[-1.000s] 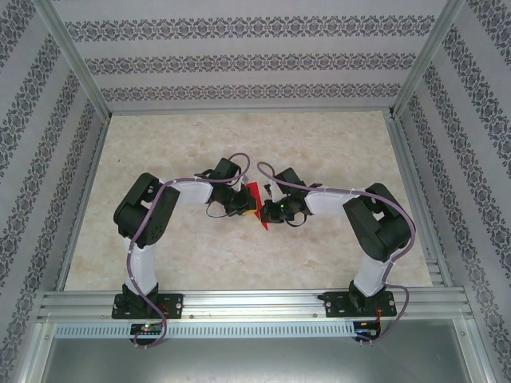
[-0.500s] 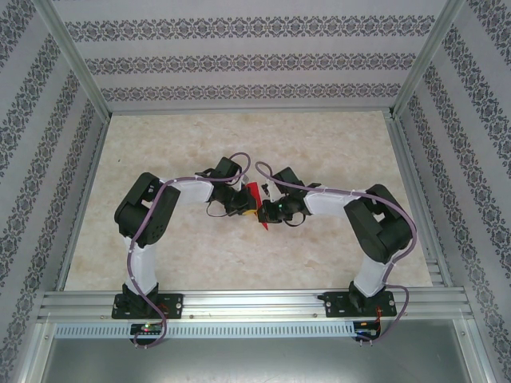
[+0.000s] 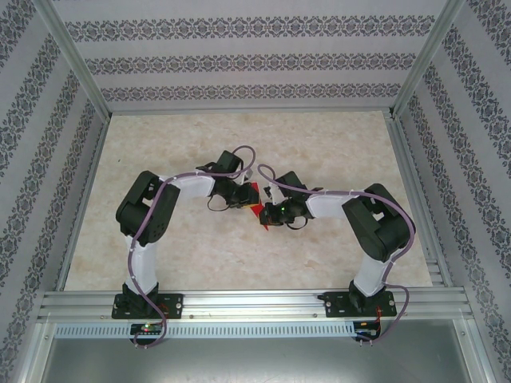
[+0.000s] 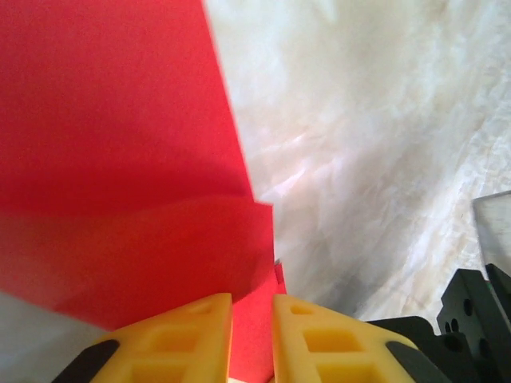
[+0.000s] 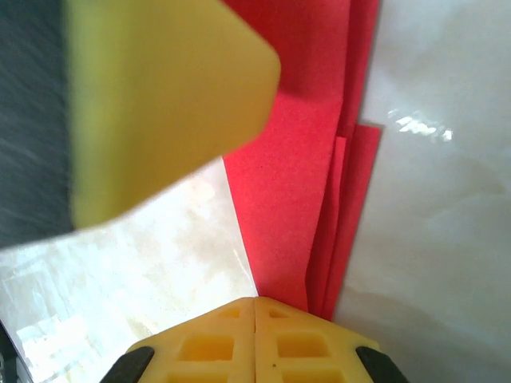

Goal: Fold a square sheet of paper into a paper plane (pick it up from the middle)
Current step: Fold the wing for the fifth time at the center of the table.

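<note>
Left of the centre of the table (image 3: 335, 144), the left arm bends inward, and the left gripper (image 4: 252, 307) reaches almost to that centre. Its yellow fingers stand a narrow gap apart, with an edge of the folded red paper (image 4: 120, 120) showing in the gap; whether the pads touch it cannot be told. The paper is at the table's centre, above the pale marbled surface. It is layered, with several overlapping red flaps and straight creased edges. Just right of the table's centre, the right gripper (image 5: 255, 307) has its yellow fingers pressed together, and the narrow end of the paper is pinched in their seam. The right arm angles in from the table's right side toward the centre.
</note>
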Robot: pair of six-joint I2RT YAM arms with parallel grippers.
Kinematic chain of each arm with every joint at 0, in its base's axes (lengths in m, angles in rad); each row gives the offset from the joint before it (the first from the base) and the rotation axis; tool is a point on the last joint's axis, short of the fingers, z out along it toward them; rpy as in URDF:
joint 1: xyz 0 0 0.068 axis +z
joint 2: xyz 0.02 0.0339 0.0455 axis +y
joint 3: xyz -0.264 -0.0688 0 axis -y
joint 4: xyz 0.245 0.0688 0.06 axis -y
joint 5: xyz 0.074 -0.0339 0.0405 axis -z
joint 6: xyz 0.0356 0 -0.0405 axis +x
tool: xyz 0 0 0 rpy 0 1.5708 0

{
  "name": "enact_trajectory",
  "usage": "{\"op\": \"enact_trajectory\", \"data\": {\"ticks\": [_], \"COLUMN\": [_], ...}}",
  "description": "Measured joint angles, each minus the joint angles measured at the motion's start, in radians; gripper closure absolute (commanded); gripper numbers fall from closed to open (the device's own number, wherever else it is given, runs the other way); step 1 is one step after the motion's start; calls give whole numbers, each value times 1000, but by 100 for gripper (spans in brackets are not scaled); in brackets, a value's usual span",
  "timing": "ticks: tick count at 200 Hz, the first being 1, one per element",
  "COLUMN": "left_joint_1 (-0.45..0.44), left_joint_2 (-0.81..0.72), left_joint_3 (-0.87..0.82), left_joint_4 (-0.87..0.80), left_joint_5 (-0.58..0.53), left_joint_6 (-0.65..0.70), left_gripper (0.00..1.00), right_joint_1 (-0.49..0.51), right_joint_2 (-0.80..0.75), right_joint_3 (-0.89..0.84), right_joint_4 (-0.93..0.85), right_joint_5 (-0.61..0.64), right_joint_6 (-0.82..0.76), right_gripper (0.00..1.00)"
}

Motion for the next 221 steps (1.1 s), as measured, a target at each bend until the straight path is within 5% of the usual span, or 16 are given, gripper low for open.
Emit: {"op": "enact_trajectory", "data": {"ticks": [82, 221], "left_joint_1": [52, 78], "left_joint_2": [29, 106], "left_joint_3": [15, 127], "left_joint_4": [6, -53], "left_joint_5": [-5, 55], "left_joint_6": [138, 179], "left_gripper": [73, 73], "right_joint_1": [-5, -20], "right_joint_2": [0, -5], "right_joint_3": [-1, -27], "right_joint_4": [0, 41], "right_joint_5": [-6, -14], "right_joint_6": [0, 0], "right_gripper": [94, 94]}}
